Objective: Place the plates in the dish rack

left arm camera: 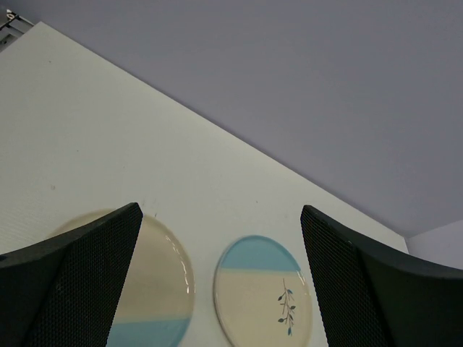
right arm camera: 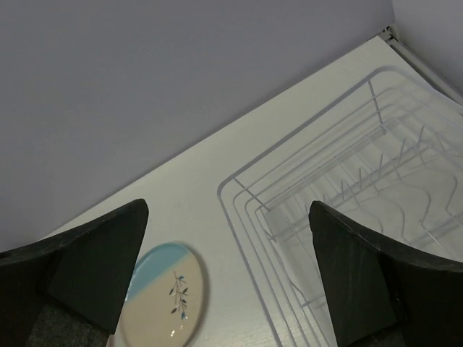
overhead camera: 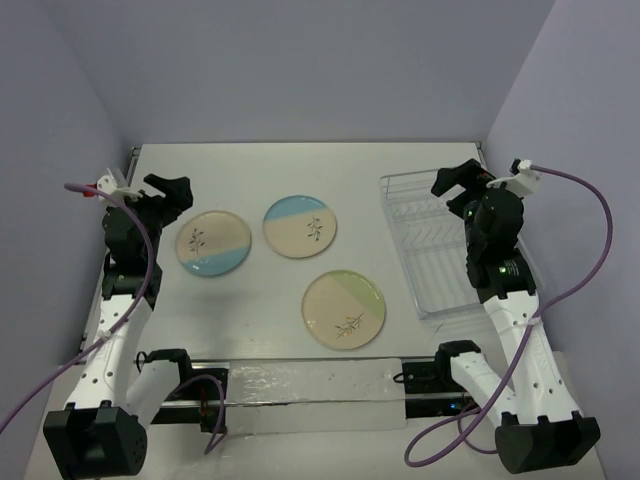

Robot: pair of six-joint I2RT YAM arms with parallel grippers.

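Jaws on both arms stand fully apart and hold nothing. The left gripper [overhead camera: 166, 195] hangs above the left side of the desk [overhead camera: 260, 165]. The right gripper [overhead camera: 456, 188] hangs over the far end of the dish rack [overhead camera: 403, 250].

Position of the work: all 3 plates lie flat on the desk, apart from one another, and none is in the rack. The left blue plate [overhead camera: 213, 243] lies just beside the left gripper, towards the middle of the desk. In the left wrist view its rim passes under the left finger. The middle blue plate [overhead camera: 299, 225] lies further right, between the 2 arms. It shows in both wrist views and looks roughly as far from one gripper as from the other. The green plate [overhead camera: 344, 309] lies nearest the arm bases and closer to the rack than to the left arm.

Deciding relation: the left arm is plainly nearer the left blue plate, and the right arm is the nearer to the rack. The rack's long axis runs from near to far along the right edge of the desk.

Containers: the rack shows bare tines and no plate. The part under the right arm is hidden.

Judgement: loading has not begun, and a first pick of the left blue plate by the left arm looks likeliest. A flat plate gives little edge to grip.
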